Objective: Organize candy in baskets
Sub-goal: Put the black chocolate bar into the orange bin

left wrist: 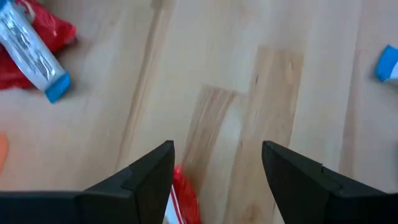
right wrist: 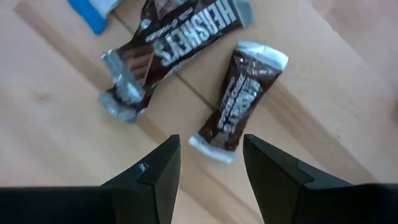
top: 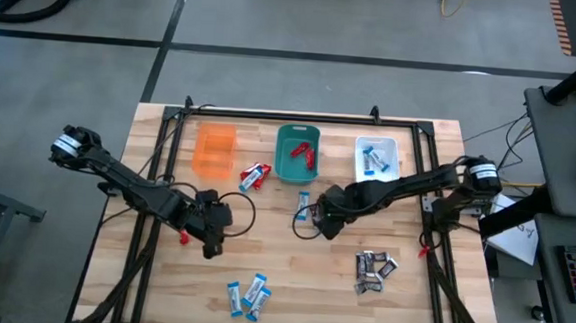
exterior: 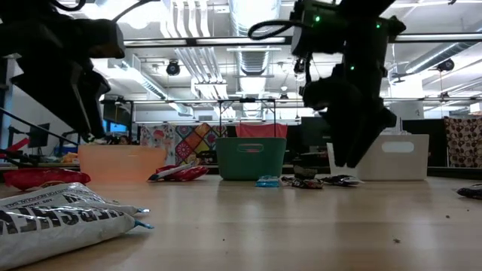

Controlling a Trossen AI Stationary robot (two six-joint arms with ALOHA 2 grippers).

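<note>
I see the big wooden surface (top: 291, 282) under both arms. At its far edge sit three baskets in a row: the orange basket (top: 215, 149), the green basket (top: 298, 152) with red candy (top: 305, 153) inside, and the white basket (top: 377, 158) with blue candy (top: 374, 163) inside.

My left pincer (top: 212, 245) hangs low over the surface, in front of the orange basket. Its two fingers are spread apart and hold nothing. Just under it, in the left wrist view, lies one red candy bar (left wrist: 185, 198) on the wood.

My right pincer (top: 315, 223) hangs low near the middle of the surface, in front of the green basket. Its fingers are spread apart too, with nothing in them. In the right wrist view, a small dark candy bar (right wrist: 239, 99) lies just past the fingertips, beside a bigger dark bar (right wrist: 171, 46).

A mixed red and blue pile (top: 254, 176) lies between the orange and green baskets. Some dark bars (top: 373, 271) lie near the right front. A few blue bars (top: 249, 295) lie at the front edge
</note>
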